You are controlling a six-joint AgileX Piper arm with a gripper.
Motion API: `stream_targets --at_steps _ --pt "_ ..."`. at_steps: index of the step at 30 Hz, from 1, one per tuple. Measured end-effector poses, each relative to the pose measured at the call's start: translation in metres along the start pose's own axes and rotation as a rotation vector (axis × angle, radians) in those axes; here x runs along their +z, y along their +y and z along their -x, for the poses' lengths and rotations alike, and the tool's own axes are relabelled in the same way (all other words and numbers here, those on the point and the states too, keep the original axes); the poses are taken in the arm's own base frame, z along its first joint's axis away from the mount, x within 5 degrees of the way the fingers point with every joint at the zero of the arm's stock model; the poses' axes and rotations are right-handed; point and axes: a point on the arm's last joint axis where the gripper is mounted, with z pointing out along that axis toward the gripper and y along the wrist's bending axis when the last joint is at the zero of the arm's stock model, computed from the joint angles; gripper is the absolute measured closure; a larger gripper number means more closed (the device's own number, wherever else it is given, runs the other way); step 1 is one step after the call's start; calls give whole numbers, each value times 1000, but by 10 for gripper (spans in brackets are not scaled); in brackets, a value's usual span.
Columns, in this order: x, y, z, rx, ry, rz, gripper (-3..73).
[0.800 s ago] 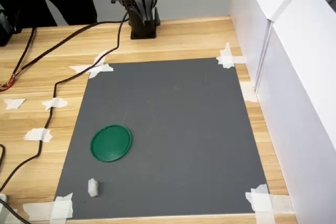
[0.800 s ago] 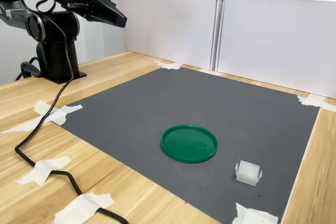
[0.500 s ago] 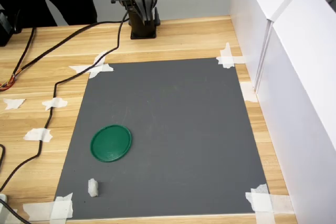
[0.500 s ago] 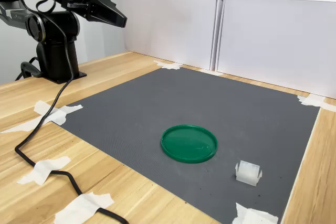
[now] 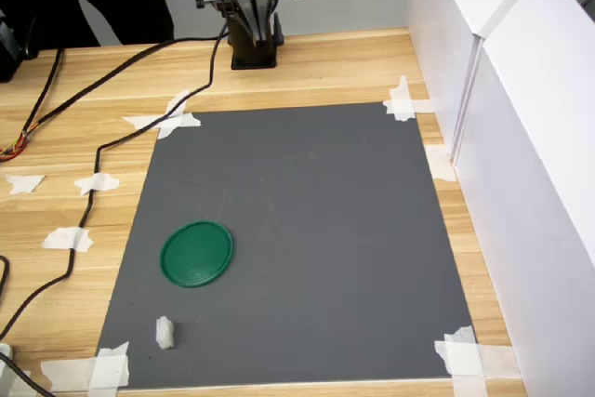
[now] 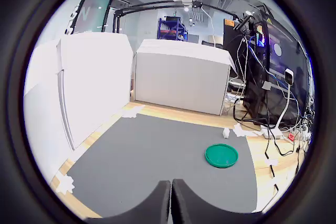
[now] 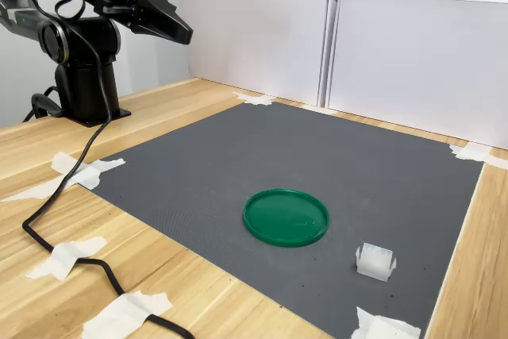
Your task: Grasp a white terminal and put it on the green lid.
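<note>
You've basically got the whole job left: your gripper (image 7: pixel 181 33) hangs jaws together and empty, well away from the lid (image 7: pixel 286 217), while the terminal (image 7: pixel 375 261) sits on the mat (image 5: pixel 316 230) just beside the lid, ungrasped.

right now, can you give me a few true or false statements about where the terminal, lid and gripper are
1. The white terminal lies on the green lid. False: it sits on the grey mat, apart from the lid.
2. The gripper is shut. True: in the wrist view its fingertips meet.
3. The gripper holds the terminal. False: it is empty, high near the arm's base.
4. White tape fixes the mat's corners. True.
</note>
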Motion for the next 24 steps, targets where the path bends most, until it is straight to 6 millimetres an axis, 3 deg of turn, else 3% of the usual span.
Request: stream_targets --at_steps 12,24 --pt "37 -19 59 31 156 30 711" --pt "88 -32 95 77 373 121 711"
